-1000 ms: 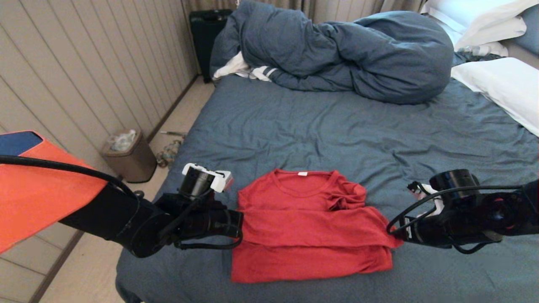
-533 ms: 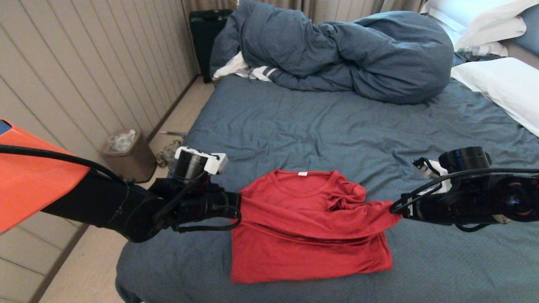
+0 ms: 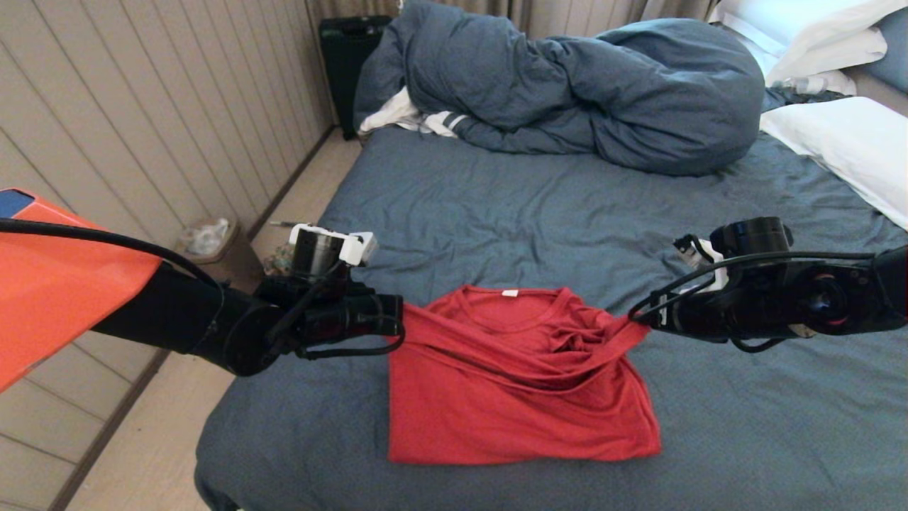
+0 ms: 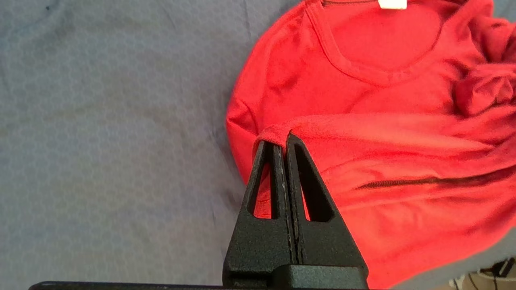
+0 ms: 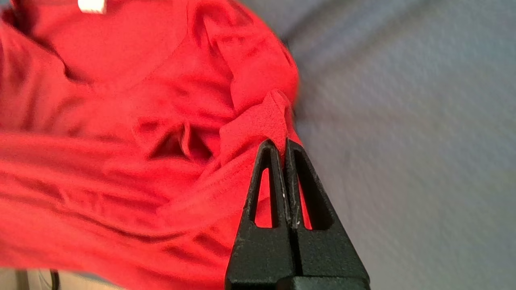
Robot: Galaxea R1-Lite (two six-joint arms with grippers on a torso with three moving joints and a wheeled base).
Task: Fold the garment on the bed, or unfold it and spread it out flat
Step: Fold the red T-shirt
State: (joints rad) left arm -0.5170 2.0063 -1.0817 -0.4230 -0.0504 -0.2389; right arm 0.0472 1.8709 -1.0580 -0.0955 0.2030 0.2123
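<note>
Garment (image 3: 518, 397) on bed (image 3: 567, 213) part-folded: left gripper (image 3: 401, 328) and right gripper (image 3: 633, 323), fingers pinching its doubled edge either side below collar; final fold left.

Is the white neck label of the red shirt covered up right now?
No, the white label shows at the collar of the red shirt.

A: What lines the left side of the room?

B: A wall (image 3: 142, 106) of pale vertical panels, running down to a light wood-look floor (image 3: 142, 454).

A: Anything standing on that floor?

B: A small brown bin (image 3: 213, 245) by the wall with crumpled white stuff inside, and a black suitcase (image 3: 345, 64) farther back in the corner.

A: And behind that?

B: Beige curtains (image 3: 567, 11) hang along the far side. The light is soft and even.
</note>
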